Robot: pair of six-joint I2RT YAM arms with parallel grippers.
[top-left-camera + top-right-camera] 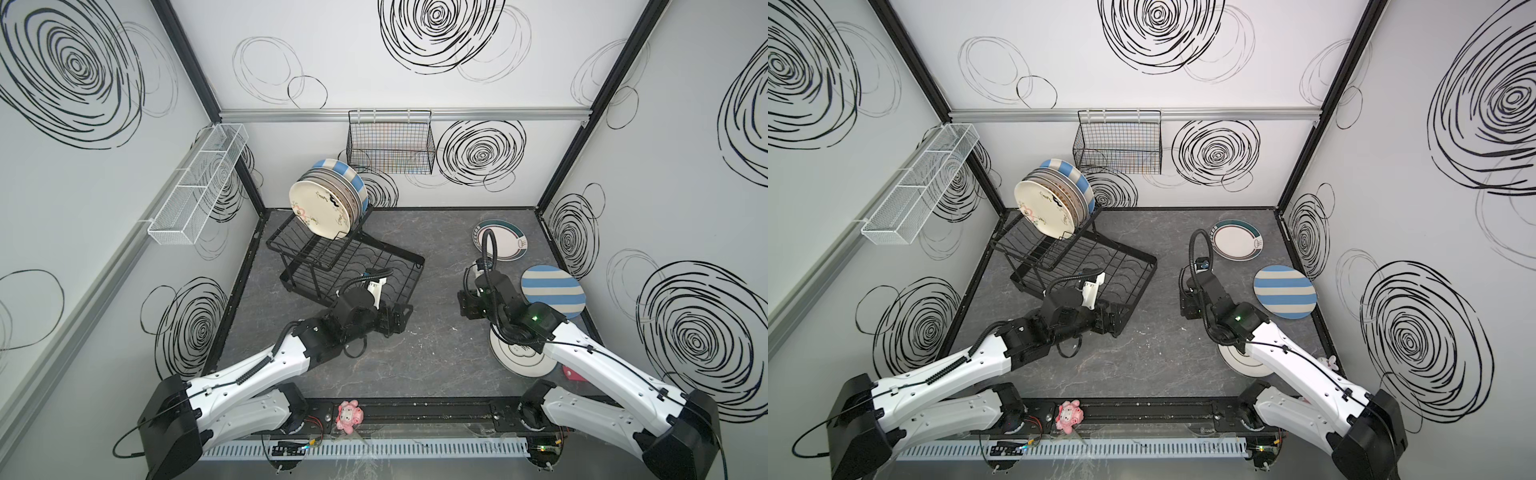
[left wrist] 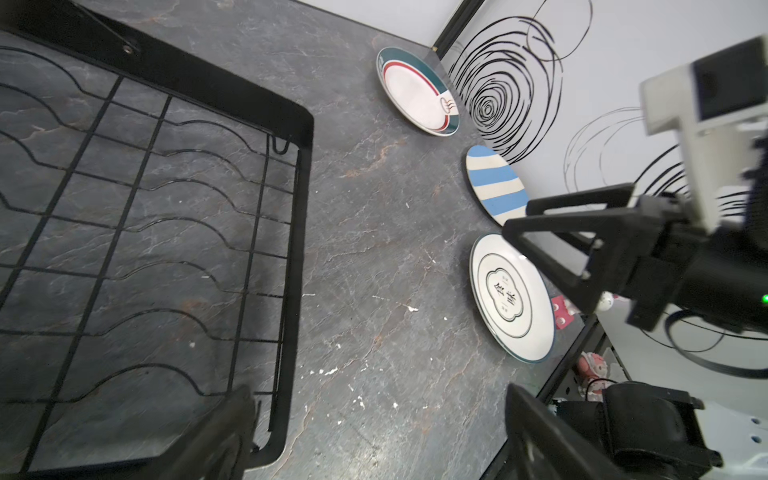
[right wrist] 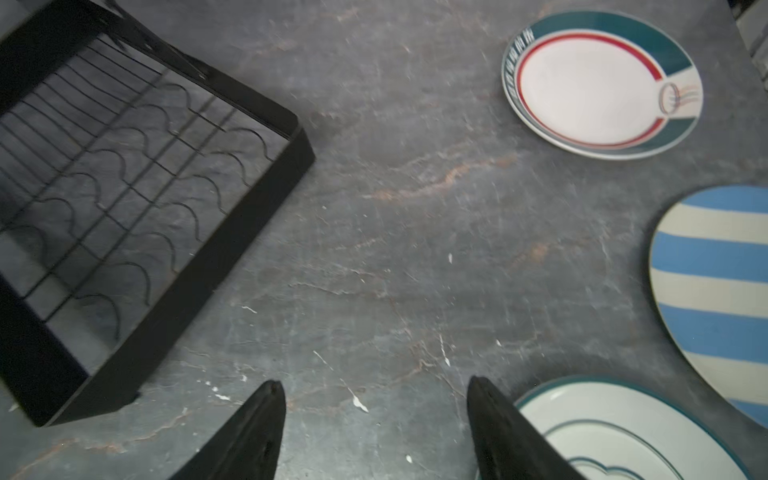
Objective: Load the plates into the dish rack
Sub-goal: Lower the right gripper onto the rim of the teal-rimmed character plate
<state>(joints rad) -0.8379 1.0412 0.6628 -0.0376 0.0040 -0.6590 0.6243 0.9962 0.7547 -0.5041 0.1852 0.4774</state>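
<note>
The black wire dish rack [image 1: 345, 266] stands at the back left, with several plates [image 1: 320, 208] upright in its raised tier; a floral one faces front and a blue-striped one is at the back. Three plates lie flat on the right: a teal-rimmed one [image 1: 505, 241], a blue-and-cream striped one [image 1: 552, 291], and a white one with characters [image 1: 519, 357] partly under my right arm. My left gripper [image 2: 378, 415] hangs open and empty beside the rack's front corner. My right gripper [image 3: 374, 386] is open over bare tabletop, next to the white plate [image 3: 623, 428].
A black mesh basket [image 1: 390, 143] hangs on the back wall and a long white mesh basket [image 1: 199, 183] on the left wall. A pink toy [image 1: 349, 415] sits on the front rail. A red item [image 1: 573, 372] lies by the right wall.
</note>
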